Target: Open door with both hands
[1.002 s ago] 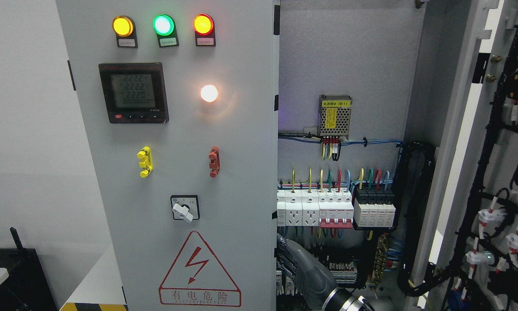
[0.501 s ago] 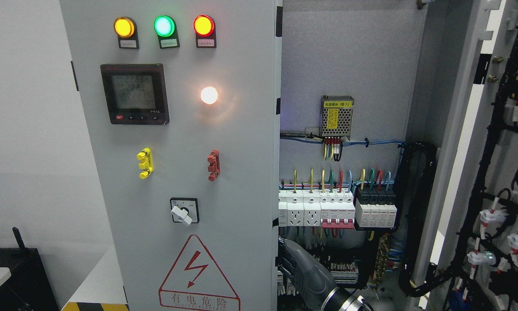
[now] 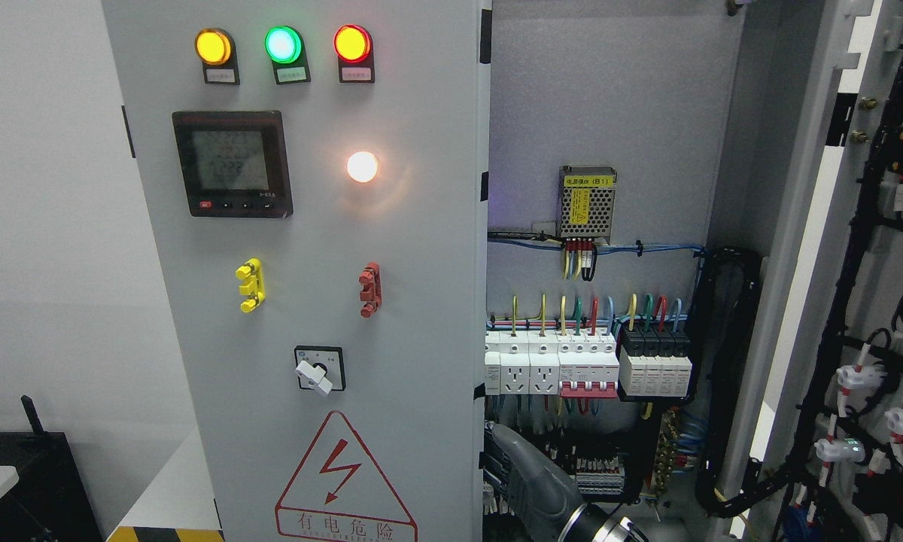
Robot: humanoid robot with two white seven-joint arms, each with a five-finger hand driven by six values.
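Note:
The grey left cabinet door (image 3: 421, 248) carries three lamps, a meter, a rotary switch and a red warning triangle. It stands ajar, its free right edge swung out from the cabinet. My right hand (image 3: 506, 470) comes up from the bottom edge right of the middle. Its grey back faces me and its fingers (image 3: 497, 482) curl around the door's free edge low down. The right door (image 3: 805, 248) stands wide open at the far right, with wiring on its inner side. The left arm is out of view.
Inside the cabinet are a power supply (image 3: 585, 202), a row of breakers (image 3: 587, 361) with coloured wires and a black cable bundle (image 3: 730, 376). A black box (image 3: 22, 482) sits at the lower left beside a white wall.
My right hand has barely moved along the left door's edge. The view has shifted a little; the door's angle looks nearly the same.

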